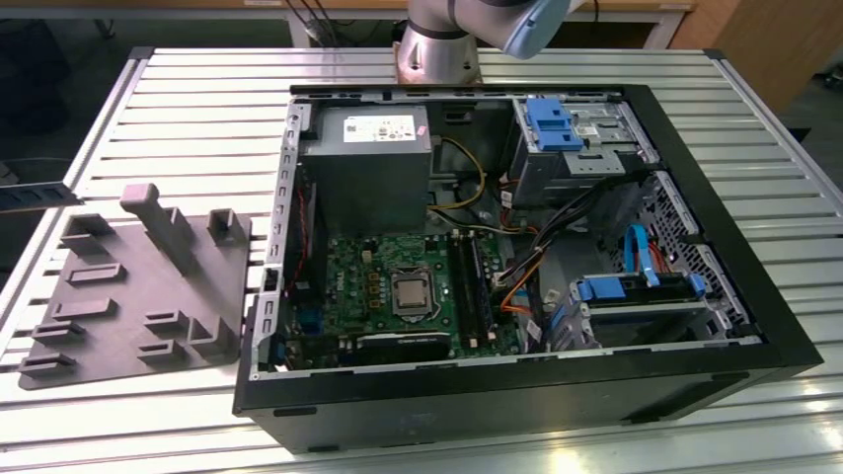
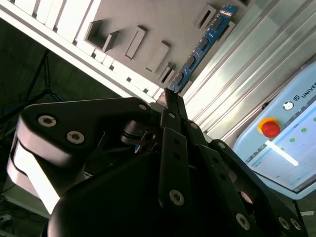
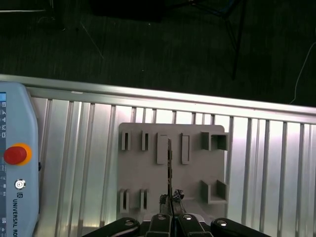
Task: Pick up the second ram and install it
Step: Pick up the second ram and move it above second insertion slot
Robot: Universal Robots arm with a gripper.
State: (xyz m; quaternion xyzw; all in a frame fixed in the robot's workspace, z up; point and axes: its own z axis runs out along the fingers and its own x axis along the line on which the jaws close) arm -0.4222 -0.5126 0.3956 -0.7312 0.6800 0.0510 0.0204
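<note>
Gripper (image 2: 170, 98) (image 3: 170, 200): closed tight on one end of the ram stick (image 2: 202, 47) (image 3: 169, 168), as seen in both wrist views.
Ram stick: held above the grey tray (image 3: 195, 170).
Tray: laid flat on the ribbed table (image 1: 197, 118), beside the computer case (image 1: 527, 405).
Case: opened on top; a green board (image 1: 362, 286), wires (image 1: 520, 267) and a grey box (image 1: 366, 163) are kept inside.

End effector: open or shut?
Shut on the ram: in both wrist views the end effector pinches one end of it.
</note>
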